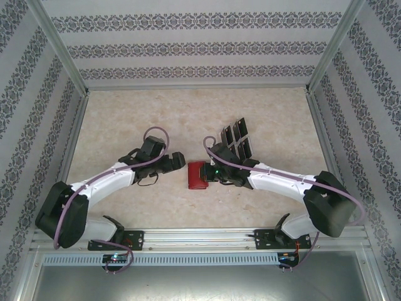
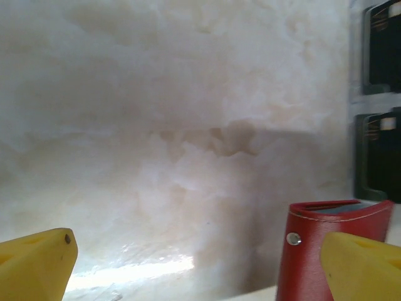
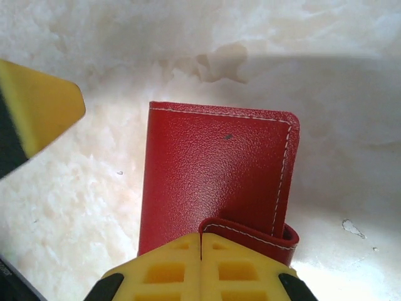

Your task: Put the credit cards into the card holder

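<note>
Our right claw is pinched shut on the flap of the wallet; our left claw gapes empty at its ten o'clock. Cards stand at one o'clock — that thin hold may slip, toppling it.

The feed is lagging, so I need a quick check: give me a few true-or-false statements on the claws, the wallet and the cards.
1. The right claw is shut at the card holder's edge. True.
2. The left claw is shut. False: its fingers stand wide apart.
3. The credit cards are outside the card holder, farther up the table. True.
4. The card holder is blue. False: it is red.
</note>
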Controlling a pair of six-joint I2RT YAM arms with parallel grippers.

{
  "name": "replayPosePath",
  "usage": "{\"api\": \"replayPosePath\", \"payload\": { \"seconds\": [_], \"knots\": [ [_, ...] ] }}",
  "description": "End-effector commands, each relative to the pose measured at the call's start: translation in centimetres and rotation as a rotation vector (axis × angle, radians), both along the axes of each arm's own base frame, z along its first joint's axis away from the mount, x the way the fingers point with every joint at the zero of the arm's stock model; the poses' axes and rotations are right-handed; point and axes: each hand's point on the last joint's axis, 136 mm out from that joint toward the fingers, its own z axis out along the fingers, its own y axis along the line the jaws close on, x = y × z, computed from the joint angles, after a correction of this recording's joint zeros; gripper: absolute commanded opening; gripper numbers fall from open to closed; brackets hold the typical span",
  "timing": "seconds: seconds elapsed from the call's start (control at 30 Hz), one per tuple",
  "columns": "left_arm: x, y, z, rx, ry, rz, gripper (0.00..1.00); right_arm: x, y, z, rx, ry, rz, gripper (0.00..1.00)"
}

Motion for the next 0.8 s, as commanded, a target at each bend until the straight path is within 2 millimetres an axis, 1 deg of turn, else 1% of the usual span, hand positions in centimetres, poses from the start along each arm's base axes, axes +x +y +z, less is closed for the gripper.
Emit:
{"api": "replayPosePath", "payload": {
  "seconds": [0.0, 0.07, 0.3, 0.4, 0.6, 0.67, 0.77],
  "knots": [
    [1.2, -2.2, 2.4, -0.228, -0.072, -0.001, 1.0, 0.4, 0.5, 2.3, 0.038, -0.03, -0.004, 0.0],
    [1.3, -2.8, 2.6, -0.29, -0.075, -0.009, 1.0, 0.5, 0.6, 2.8, 0.05, -0.037, -0.005, 0.0],
    [1.9, -4.4, 3.7, -0.413, -0.093, -0.026, 1.0, 0.7, 1.6, 4.1, 0.096, -0.04, 0.004, 0.0],
    [2.1, -4.9, 4.0, -0.462, -0.096, -0.022, 0.98, 0.9, 1.8, 4.4, 0.106, -0.045, 0.003, 0.0],
    [1.9, -5.2, 3.4, -0.5, -0.075, -0.017, 0.94, 1.1, 2.1, 4.9, 0.12, -0.051, 0.002, 0.0],
    [1.8, -5.3, 3.3, -0.512, -0.072, -0.016, 0.91, 1.2, 2.2, 5.1, 0.126, -0.053, 0.001, 0.0],
    [1.8, -5.6, 3.1, -0.536, -0.068, -0.016, 0.82, 1.2, 2.3, 5.1, 0.128, -0.053, 0.002, 0.0]
  ]
}}
